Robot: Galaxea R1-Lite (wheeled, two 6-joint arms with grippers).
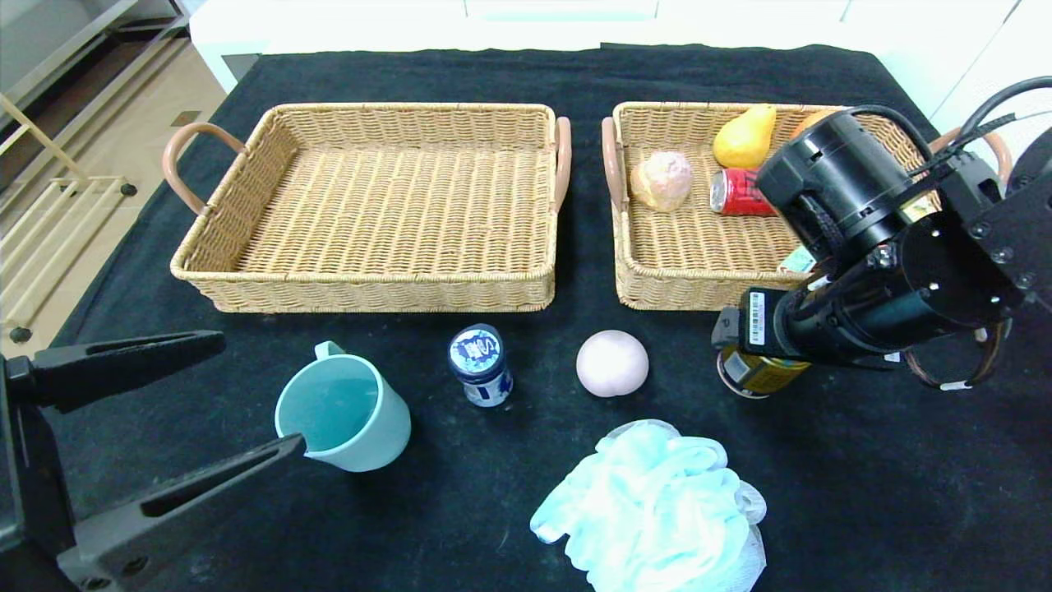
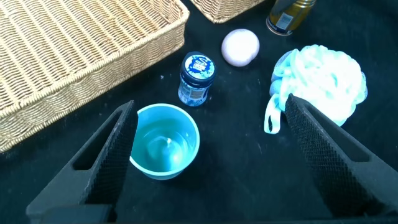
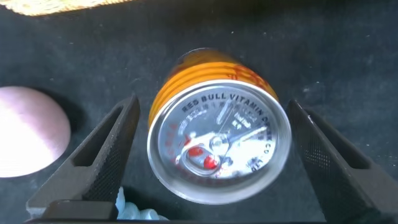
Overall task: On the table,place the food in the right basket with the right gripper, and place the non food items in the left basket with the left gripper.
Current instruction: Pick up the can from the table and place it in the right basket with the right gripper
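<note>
A: What is seen nearest, left to right?
B: The left gripper (image 1: 238, 395) is held wide beside the teal cup (image 1: 343, 415); the right gripper (image 3: 211, 162) is spread wide around the gold can (image 3: 219, 149), upright before the right basket (image 1: 657, 279).
A: What is called for next?
B: Probably the jaws must be closed on it.

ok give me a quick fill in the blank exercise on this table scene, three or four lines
1. The left basket holds ____ items.
2. The right gripper is open, one finger on either side of an upright ____ can.
3. The red can in the right basket lies on its ____.
4. The open left gripper hovers above the teal ____.

Missing words: no; gold; side; mug
</note>
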